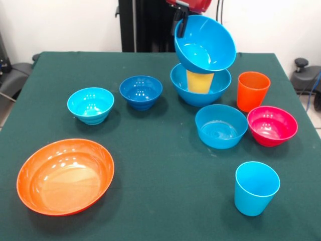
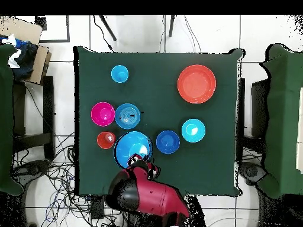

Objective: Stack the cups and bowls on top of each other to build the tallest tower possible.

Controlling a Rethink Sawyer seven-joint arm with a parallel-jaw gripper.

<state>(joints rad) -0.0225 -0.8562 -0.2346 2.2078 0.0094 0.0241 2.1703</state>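
Blue plastic dominates the front view: the gripper (image 1: pixel 179 25) pinches the rim of a large blue bowl (image 1: pixel 206 44) and holds it tilted, its opening turned toward the camera, directly above a second large blue bowl (image 1: pixel 200 85) that rests on the table (image 1: pixel 160 150). A yellow cup (image 1: pixel 199 82) stands inside that lower bowl. The raised bowl's underside appears to touch or nearly touch the cup; actual contact cannot be confirmed. Unstacked on the cloth are the orange cup (image 1: pixel 252 90), the magenta-red bowl (image 1: pixel 272 125), the light blue bowl (image 1: pixel 220 125), the dark blue bowl (image 1: pixel 141 92), the cyan bowl (image 1: pixel 91 105), the wide orange bowl (image 1: pixel 65 176) and the light blue cup (image 1: pixel 256 188).

Progress is judged early: one cup is seated in one bowl, a second bowl is in hand but not released, and seven pieces remain separate.

From overhead, the red arm (image 2: pixel 151 198) reaches in from the bottom edge, and the held bowl (image 2: pixel 133 148) hides both the lower bowl and the yellow cup. This view confirms the spacing of the loose pieces, all apart from one another except the magenta-red bowl and the light blue bowl, which touch. Only the front view shows the stacked levels, the tilt and the grip on the rim.
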